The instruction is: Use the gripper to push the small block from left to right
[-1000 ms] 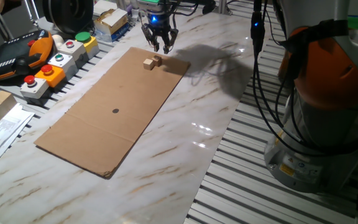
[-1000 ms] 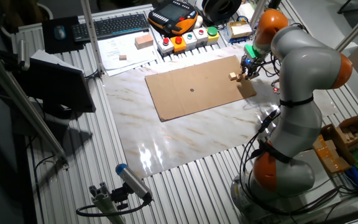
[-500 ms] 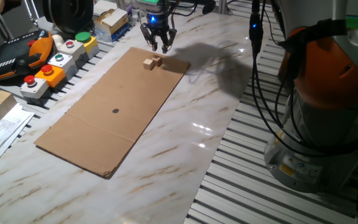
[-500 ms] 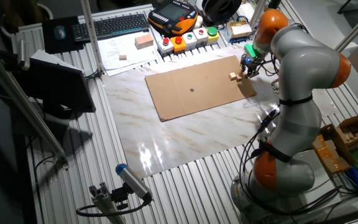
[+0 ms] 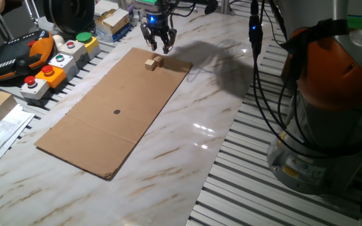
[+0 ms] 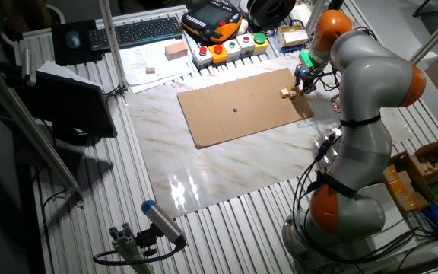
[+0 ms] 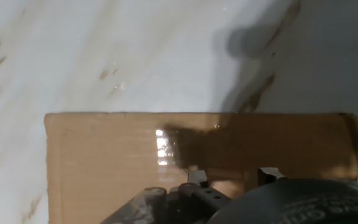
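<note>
Hovering just past the far end of the cardboard sheet (image 5: 115, 103), the gripper (image 5: 158, 45), its fingers spread apart, looks set to approach, so next it must drop beside the small block (image 5: 153, 62) near that end's corner, bare cardboard beyond it.

Even overhead light, sharp fixed views. Beside the gripper (image 5: 158, 45), arm shadow darkens the marble (image 5: 219, 63). Hand view soft, with glare ahead.
</note>
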Motion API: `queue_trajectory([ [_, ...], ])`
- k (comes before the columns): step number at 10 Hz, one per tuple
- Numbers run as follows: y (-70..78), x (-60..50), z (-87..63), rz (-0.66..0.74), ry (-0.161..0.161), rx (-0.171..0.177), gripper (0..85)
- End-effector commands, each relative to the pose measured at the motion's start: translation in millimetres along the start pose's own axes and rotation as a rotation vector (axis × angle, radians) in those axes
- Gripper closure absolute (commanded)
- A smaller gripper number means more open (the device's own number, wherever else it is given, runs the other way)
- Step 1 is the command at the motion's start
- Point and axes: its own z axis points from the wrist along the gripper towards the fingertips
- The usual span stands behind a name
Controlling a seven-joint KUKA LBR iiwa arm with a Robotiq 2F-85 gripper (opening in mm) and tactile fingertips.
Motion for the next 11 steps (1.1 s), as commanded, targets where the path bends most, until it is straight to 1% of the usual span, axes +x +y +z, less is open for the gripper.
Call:
queue_trajectory([
  [1, 0.7, -0.9, 0.8, -0.001, -0.002, 0.000, 37.0],
  [5, 5.9, 1.3, 8.2, 0.005, -0.005, 0.000, 36.7],
  [7, 5.2, 2.6, 8.1, 0.015, 0.000, 0.008, 36.7],
  [8, 4.5, 4.6, 9.0, 0.023, 0.002, 0.009, 35.3],
  [11, 3.1, 9.6, 14.8, 0.034, 0.002, 0.006, 34.0],
])
